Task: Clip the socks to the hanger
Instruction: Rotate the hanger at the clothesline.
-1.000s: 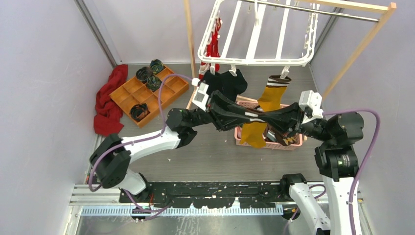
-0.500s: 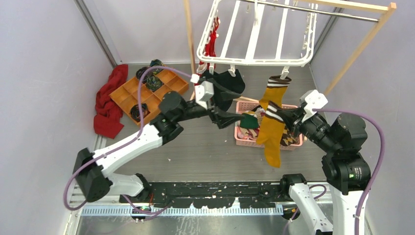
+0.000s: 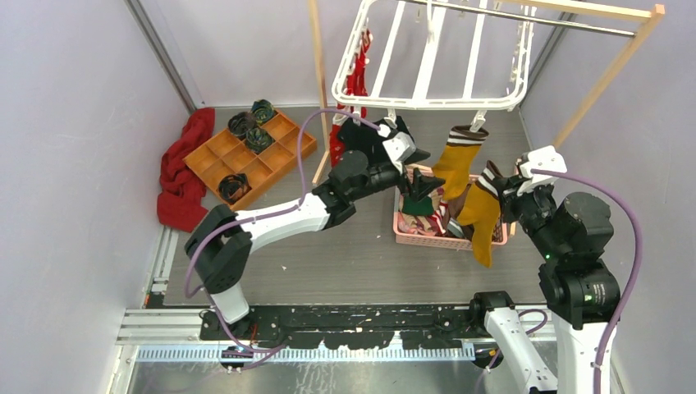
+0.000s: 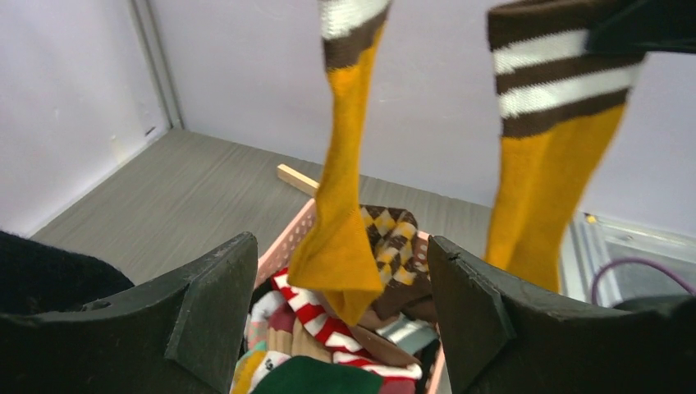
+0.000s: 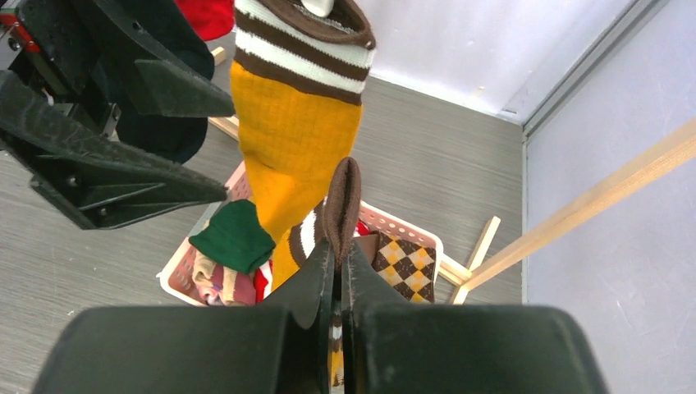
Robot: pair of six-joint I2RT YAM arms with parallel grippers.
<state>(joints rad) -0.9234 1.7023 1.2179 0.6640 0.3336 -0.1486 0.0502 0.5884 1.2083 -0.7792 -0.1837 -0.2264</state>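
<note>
While the left gripper (image 3: 420, 189) stands with its jaws well apart, the right gripper (image 3: 502, 190) is clamped on the brown cuff of a mustard-yellow sock (image 3: 481, 220), whose foot hangs free below that gripper.

A second mustard sock (image 3: 458, 160), with a brown and white striped cuff, hangs from a clip on the near bar of the hanger (image 3: 427, 103). It lies between the two grippers. In the left wrist view it hangs ahead of the open fingers (image 4: 215, 308), apart from them.

The hanger sits above and ahead of both grippers. A black sock (image 3: 361, 135) is clipped to it just beside the left gripper's wrist.

A pink basket (image 3: 427, 240) rests on the bench directly beneath the left gripper, holding an argyle sock (image 5: 404, 256) among other socks.
</note>
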